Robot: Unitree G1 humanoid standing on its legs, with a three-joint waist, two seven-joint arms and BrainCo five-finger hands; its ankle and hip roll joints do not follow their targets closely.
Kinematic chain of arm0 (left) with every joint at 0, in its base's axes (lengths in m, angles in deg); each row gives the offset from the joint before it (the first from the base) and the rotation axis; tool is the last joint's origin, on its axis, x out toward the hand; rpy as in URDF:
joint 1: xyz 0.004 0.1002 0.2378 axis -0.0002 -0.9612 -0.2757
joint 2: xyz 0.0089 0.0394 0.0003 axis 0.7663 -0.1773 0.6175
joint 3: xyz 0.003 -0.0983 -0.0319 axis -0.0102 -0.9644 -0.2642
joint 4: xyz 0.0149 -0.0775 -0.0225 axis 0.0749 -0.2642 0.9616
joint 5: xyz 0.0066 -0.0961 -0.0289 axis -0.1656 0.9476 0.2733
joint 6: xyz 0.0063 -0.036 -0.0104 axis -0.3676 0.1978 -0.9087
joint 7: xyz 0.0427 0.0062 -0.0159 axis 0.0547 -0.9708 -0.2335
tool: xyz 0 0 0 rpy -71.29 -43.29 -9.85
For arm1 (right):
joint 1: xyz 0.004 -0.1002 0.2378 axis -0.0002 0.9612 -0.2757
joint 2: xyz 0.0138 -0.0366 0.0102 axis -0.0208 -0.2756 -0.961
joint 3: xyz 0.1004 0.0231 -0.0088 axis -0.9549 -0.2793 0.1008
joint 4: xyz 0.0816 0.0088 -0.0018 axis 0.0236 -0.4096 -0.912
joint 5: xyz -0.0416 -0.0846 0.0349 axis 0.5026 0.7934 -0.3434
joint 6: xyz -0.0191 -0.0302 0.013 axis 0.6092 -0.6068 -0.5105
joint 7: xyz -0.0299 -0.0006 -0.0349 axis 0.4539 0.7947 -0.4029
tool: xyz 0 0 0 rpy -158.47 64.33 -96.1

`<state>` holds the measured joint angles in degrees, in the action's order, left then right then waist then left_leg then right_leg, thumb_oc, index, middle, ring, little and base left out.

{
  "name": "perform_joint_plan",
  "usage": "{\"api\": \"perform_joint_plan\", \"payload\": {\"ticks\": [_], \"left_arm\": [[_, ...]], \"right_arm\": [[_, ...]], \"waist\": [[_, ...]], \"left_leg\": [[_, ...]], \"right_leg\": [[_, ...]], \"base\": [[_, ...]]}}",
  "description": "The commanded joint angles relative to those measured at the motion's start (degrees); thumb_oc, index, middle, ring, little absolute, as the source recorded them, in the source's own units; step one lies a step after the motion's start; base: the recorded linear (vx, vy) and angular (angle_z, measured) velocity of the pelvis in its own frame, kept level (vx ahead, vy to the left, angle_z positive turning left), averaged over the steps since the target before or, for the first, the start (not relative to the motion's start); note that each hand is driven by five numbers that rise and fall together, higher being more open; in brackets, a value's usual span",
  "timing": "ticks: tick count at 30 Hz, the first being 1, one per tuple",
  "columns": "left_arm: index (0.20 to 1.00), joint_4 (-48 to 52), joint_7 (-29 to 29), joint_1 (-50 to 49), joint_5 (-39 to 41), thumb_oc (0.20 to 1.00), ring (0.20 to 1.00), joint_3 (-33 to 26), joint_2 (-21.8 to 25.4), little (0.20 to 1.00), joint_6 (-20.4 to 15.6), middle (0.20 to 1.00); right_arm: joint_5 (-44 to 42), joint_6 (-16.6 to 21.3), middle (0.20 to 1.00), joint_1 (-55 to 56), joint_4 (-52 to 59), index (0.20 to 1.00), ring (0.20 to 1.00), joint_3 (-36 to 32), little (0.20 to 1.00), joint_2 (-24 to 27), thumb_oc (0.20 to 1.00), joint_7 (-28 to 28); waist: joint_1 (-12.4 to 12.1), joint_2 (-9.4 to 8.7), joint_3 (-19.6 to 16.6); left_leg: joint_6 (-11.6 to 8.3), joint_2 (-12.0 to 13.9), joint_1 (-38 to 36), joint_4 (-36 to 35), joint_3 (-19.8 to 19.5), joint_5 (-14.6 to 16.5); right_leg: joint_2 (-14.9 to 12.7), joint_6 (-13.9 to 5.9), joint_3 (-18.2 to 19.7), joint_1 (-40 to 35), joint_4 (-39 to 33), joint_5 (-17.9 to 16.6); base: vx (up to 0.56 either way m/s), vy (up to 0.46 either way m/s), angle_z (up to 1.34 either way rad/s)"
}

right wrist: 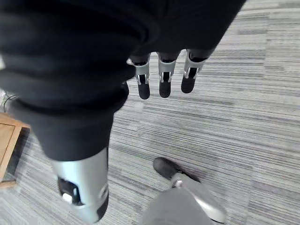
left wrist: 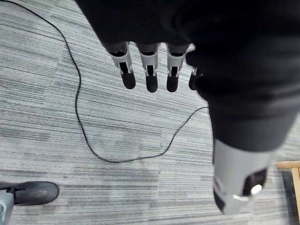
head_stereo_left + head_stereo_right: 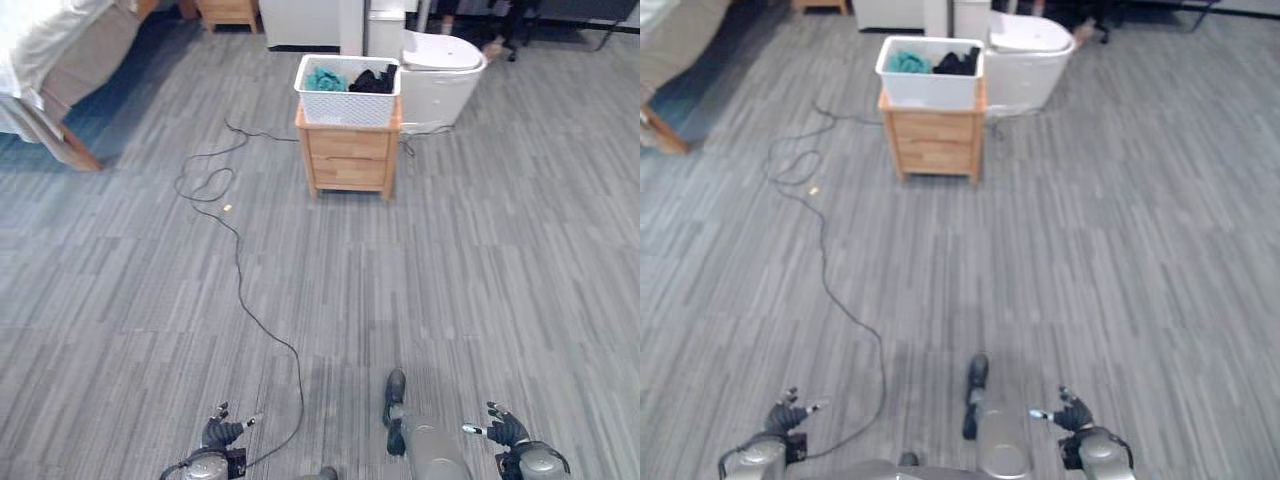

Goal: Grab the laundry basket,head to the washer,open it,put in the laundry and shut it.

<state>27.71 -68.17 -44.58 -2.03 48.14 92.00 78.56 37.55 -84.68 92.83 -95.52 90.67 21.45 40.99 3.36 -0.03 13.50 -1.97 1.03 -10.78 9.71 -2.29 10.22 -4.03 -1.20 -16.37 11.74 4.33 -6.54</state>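
Observation:
A white laundry basket holding teal and black clothes stands on a small wooden nightstand far ahead across the floor. Behind it to the right is a white rounded toilet with its lid down. My left hand hangs low at the near left, fingers straight and empty. At the near right my right hand also hangs open, fingers relaxed over the floor. Both hands are far from the basket.
A bed with white bedding stands at the far left. Another wooden cabinet and white furniture line the back. A person's feet show beyond the toilet. Grey striped flooring stretches between me and the nightstand.

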Motion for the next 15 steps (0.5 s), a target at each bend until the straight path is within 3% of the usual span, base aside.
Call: {"api": "perform_joint_plan", "payload": {"ticks": [1, 2, 3, 4, 5, 6, 7, 10, 13, 15], "left_arm": [[1.000, 3.1, -0.3, 1.6, -0.3, 1.000, 1.000, 1.7, 2.5, 1.000, -1.3, 1.000], [1.000, 3.2, -0.1, 2.9, -0.2, 1.000, 1.000, 2.9, 2.5, 1.000, -1.4, 1.000], [1.000, 3.1, 0.0, 3.7, -0.6, 1.000, 1.000, 3.5, 2.7, 1.000, -1.4, 1.000], [1.000, 3.5, 0.0, 3.9, -0.9, 1.000, 1.000, 3.9, 2.9, 1.000, -1.4, 1.000], [1.000, 4.0, 0.0, 3.9, -1.2, 1.000, 1.000, 4.2, 3.1, 1.000, -1.3, 1.000], [1.000, 4.5, -0.1, 3.8, -1.6, 1.000, 1.000, 4.1, 3.5, 1.000, -1.2, 1.000], [1.000, 4.6, -0.3, 3.5, -1.7, 1.000, 1.000, 3.9, 3.7, 1.000, -1.1, 1.000], [1.000, 3.6, -0.6, 2.7, -1.7, 1.000, 1.000, 3.0, 3.8, 1.000, -1.0, 1.000], [1.000, 2.7, -0.4, 1.2, -2.1, 1.000, 1.000, 1.6, 3.8, 1.000, -0.8, 1.000], [1.000, 1.9, -0.6, 0.8, -2.2, 1.000, 1.000, 0.9, 4.3, 1.000, -0.9, 1.000]], "right_arm": [[-2.7, 1.9, 1.000, -2.4, 0.9, 1.000, 1.000, -0.2, 1.000, 2.5, 1.000, -2.1], [-3.2, 1.8, 1.000, -3.2, 0.5, 1.000, 1.000, 0.0, 1.000, 3.1, 1.000, -2.6], [-3.8, 1.9, 1.000, -3.5, 0.5, 1.000, 1.000, 0.0, 1.000, 3.4, 1.000, -2.8], [-3.9, 1.8, 1.000, -3.7, 0.7, 1.000, 1.000, 0.0, 1.000, 3.6, 1.000, -3.1], [-3.7, 1.8, 1.000, -3.9, 0.8, 1.000, 1.000, 0.1, 1.000, 3.7, 1.000, -3.2], [-3.3, 1.7, 1.000, -4.3, 0.8, 1.000, 1.000, 0.3, 1.000, 3.8, 1.000, -3.6], [-3.2, 1.8, 1.000, -4.4, 1.0, 1.000, 1.000, 0.4, 1.000, 3.9, 1.000, -3.9], [-2.3, 2.0, 1.000, -5.2, 1.0, 1.000, 1.000, 0.8, 1.000, 3.8, 1.000, -4.0], [-0.9, 1.9, 1.000, -4.7, 1.1, 1.000, 1.000, 0.8, 1.000, 3.0, 1.000, -3.5], [-0.3, 2.0, 1.000, -4.8, 0.8, 1.000, 1.000, 1.2, 1.000, 1.5, 1.000, -2.6]], "waist": [[0.9, -1.76, -1.3], [0.4, -2.71, -0.4], [-0.3, -3.52, -0.1], [-0.6, -3.85, 0.1], [-0.9, -3.85, 0.3], [-2.0, -3.47, 0.6], [-2.7, -3.20, 0.8], [-5.1, -2.81, 0.9], [-6.1, -2.88, -0.9], [-7.3, -4.36, -2.1]], "left_leg": [[-3.52, -1.1, 5.3, 9.6, 5.7, -7.7], [-2.09, 0.0, 10.4, 11.9, 8.8, -6.4], [-0.75, 0.0, 14.0, 8.6, 10.6, -3.7], [-0.54, 0.1, 16.5, 6.9, 11.4, -3.2], [-0.55, 0.4, 18.5, 4.8, 11.8, -4.7], [-1.47, 1.2, 21.8, -1.1, 12.2, -10.6], [-2.04, 1.5, 23.5, -3.6, 11.7, -13.5], [-3.13, 3.1, 27.0, -10.7, 10.8, -18.5], [-2.46, 4.0, 24.3, -10.9, 11.6, -19.0], [-0.86, 3.1, 23.5, -6.5, 12.5, -16.2]], "right_leg": [[-1.2, -3.51, -0.1, -2.8, -1.8, 3.7], [-1.3, -2.98, -0.2, -5.2, -3.2, 5.1], [-1.7, -3.36, 0.0, -6.8, -4.6, 5.8], [-1.8, -3.52, 0.1, -8.0, -5.5, 6.1], [-1.6, -3.54, 0.3, -8.9, -6.1, 6.4], [-0.3, -3.47, 1.1, -11.3, -7.4, 7.2], [0.6, -3.37, 1.7, -12.4, -7.7, 7.8], [2.0, -3.27, 4.3, -16.7, -7.2, 11.1], [1.5, -4.32, 5.5, -19.9, -6.2, 13.0], [-1.8, -5.77, 6.3, -20.6, -1.3, 13.7]], "base": [[0.23, -0.125, 0.30], [0.29, -0.118, 0.05], [0.32, -0.102, -0.09], [0.27, -0.040, -0.01], [0.31, 0.002, -0.02], [0.34, 0.032, -0.21], [0.39, 0.061, -0.24], [0.50, 0.184, -0.30], [0.52, 0.260, -0.76], [0.50, 0.331, -0.47]]}}
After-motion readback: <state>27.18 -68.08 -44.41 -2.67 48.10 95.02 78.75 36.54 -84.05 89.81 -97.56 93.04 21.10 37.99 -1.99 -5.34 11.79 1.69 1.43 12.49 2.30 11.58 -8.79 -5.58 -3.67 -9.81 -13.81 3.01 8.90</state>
